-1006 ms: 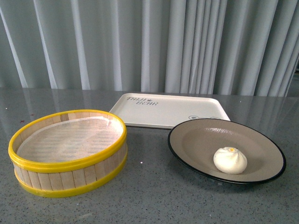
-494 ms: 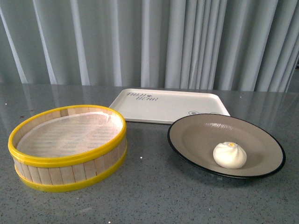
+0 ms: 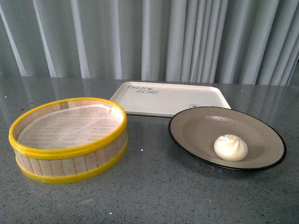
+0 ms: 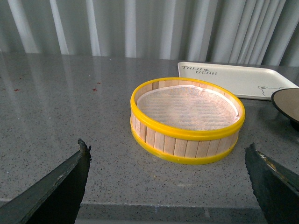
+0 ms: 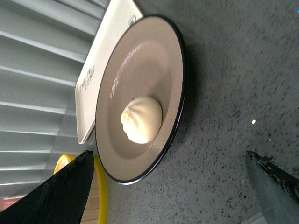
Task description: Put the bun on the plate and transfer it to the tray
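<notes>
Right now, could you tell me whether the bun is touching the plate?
Touching: the front view shows the bun resting on the plate, no gap beneath it.

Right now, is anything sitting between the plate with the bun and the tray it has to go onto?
Nothing visible. The plate, with the bun on it, sits right before the tray, its far rim covering the tray's near right edge. The steamer basket stands off to the left, outside that path.
</notes>
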`<act>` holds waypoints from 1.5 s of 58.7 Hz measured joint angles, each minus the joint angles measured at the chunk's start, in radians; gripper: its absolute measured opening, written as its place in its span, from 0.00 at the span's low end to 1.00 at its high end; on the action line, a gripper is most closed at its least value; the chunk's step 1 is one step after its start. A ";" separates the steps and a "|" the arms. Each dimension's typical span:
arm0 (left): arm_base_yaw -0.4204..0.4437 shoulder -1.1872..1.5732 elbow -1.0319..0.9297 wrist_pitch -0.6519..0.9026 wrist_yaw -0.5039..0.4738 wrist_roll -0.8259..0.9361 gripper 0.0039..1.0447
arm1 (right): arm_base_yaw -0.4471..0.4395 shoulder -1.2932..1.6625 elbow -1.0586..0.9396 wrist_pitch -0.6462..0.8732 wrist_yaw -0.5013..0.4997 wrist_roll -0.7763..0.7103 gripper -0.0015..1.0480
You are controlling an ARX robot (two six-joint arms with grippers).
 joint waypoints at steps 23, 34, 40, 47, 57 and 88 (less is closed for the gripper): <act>0.000 0.000 0.000 0.000 0.000 0.000 0.94 | 0.028 0.259 0.110 0.144 -0.068 0.130 0.92; 0.000 0.000 0.000 0.000 0.000 0.000 0.94 | 0.028 0.340 0.158 0.175 -0.093 0.174 0.92; 0.000 0.000 0.000 0.000 0.000 0.000 0.94 | 0.031 0.369 0.173 0.181 -0.097 0.183 0.92; 0.000 0.000 0.000 0.000 0.000 0.000 0.94 | 0.035 0.400 0.187 0.190 -0.097 0.190 0.92; 0.000 0.000 0.000 0.000 0.000 0.000 0.94 | 0.034 0.437 0.203 0.211 -0.105 0.193 0.92; 0.000 0.000 0.000 0.000 0.000 0.000 0.94 | -0.015 0.526 0.211 0.285 -0.176 0.191 0.68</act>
